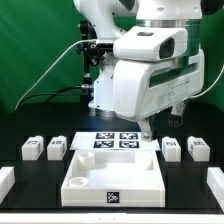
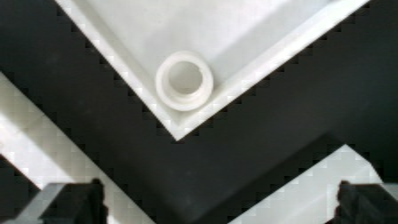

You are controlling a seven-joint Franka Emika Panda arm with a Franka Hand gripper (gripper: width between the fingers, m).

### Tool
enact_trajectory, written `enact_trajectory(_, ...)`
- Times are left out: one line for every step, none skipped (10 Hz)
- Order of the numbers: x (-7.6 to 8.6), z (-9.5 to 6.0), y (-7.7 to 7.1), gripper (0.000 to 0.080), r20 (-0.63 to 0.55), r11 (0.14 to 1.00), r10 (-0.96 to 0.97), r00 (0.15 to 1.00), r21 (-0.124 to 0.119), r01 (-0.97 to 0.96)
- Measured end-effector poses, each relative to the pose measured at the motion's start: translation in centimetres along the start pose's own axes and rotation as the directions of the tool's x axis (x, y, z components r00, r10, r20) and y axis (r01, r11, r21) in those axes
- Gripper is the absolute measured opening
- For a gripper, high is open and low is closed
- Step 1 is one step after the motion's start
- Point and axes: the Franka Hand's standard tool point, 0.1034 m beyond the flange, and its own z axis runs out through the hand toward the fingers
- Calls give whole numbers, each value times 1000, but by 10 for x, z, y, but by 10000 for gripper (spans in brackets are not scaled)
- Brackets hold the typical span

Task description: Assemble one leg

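A robotics lab: a white Franka arm (image 1: 140,75) stands over a black table (image 1: 186,186) before a green curtain backdrop (image 1: 30,40); a marker board (image 1: 113,141) of black-and-white tags lies flat on that table.

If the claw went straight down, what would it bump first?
Likely the corner of the large white square rimmed plastic tray, near its round white ring, or the black table just beside it; depth below the gripper is unclear.
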Motion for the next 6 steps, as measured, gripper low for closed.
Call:
enact_trajectory(0, 0, 0, 650, 0, 1000, 0, 1000, 0, 0)
enact_trajectory(0, 0, 0, 650, 0, 1000, 0, 1000, 0, 0)
enact_trajectory(0, 0, 0, 650, 0, 1000, 0, 1000, 0, 0)
enact_trajectory(0, 0, 0, 650, 0, 1000, 0, 1000, 0, 0)
enact_trajectory(0, 0, 0, 650, 0, 1000, 0, 1000, 0, 0)
enact_trajectory(0, 0, 0, 650, 0, 1000, 0, 1000, 0, 0)
